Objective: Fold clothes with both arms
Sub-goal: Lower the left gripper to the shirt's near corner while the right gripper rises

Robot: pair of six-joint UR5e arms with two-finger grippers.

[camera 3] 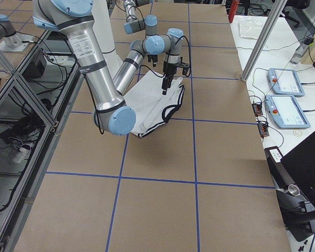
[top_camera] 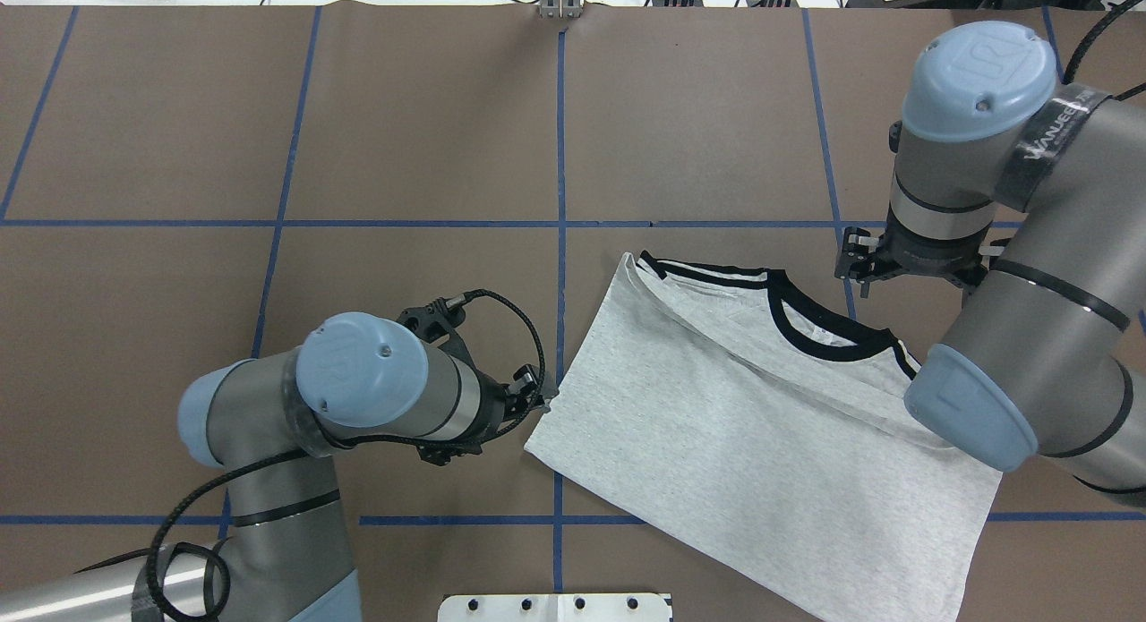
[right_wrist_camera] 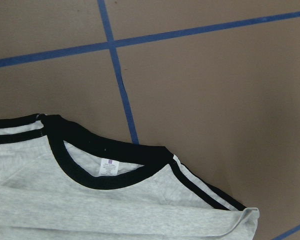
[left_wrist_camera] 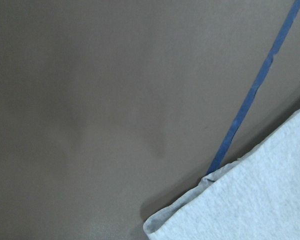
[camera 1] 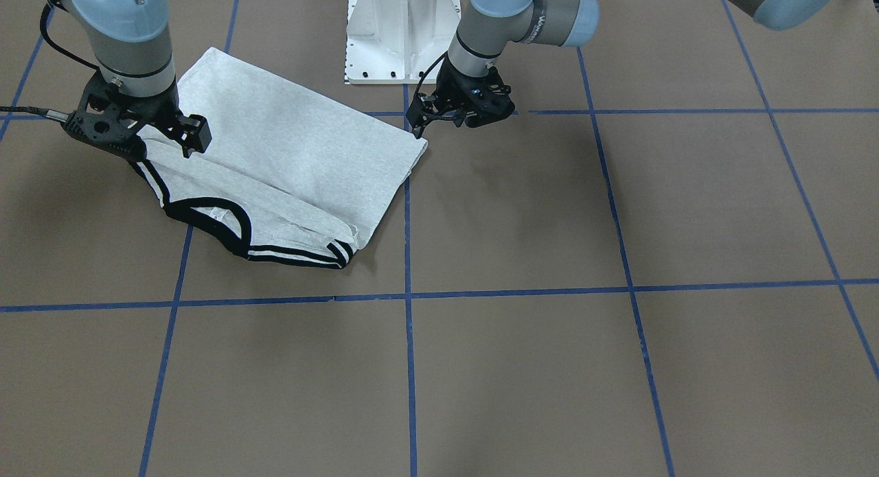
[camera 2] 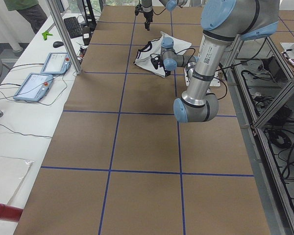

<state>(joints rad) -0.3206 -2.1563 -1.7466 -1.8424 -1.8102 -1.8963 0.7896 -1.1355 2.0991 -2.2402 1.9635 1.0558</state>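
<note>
The T-shirt (top_camera: 761, 425) lies flat on the bench (top_camera: 403, 139), on the robot's right half and close to the white pedestal (camera 1: 402, 31), with one corner reaching the central blue tape line (top_camera: 561, 157). It is seen plain grey side up. No print is visible, so the printed front is judged to be face down or folded inside.

The black neck band (right_wrist_camera: 140, 150) and the double shoulder stripes (camera 1: 295, 254) are exposed along the far edge. An upper layer of cloth is laid over the body, its edge running just below the neck band. Stacked layers show at the striped corner, and no sleeve is seen sticking out. At least one fold is therefore judged as made. The shape is a broad rectangle, not a compact packet, so a further fold (probably across its width) is judged to be left.

The left hand (top_camera: 540, 396) is placed right at the corner nearest the robot's left. Its wrist view shows that corner resting on the bench, with no fingers in view. The right hand (camera 1: 141, 146) is held well above the shoulder on the robot's right, just beside the neck band.

For neither hand can it be told how far the fingers are apart. No cloth is seen lifted by either, so a grasp is judged not yet made.
</note>
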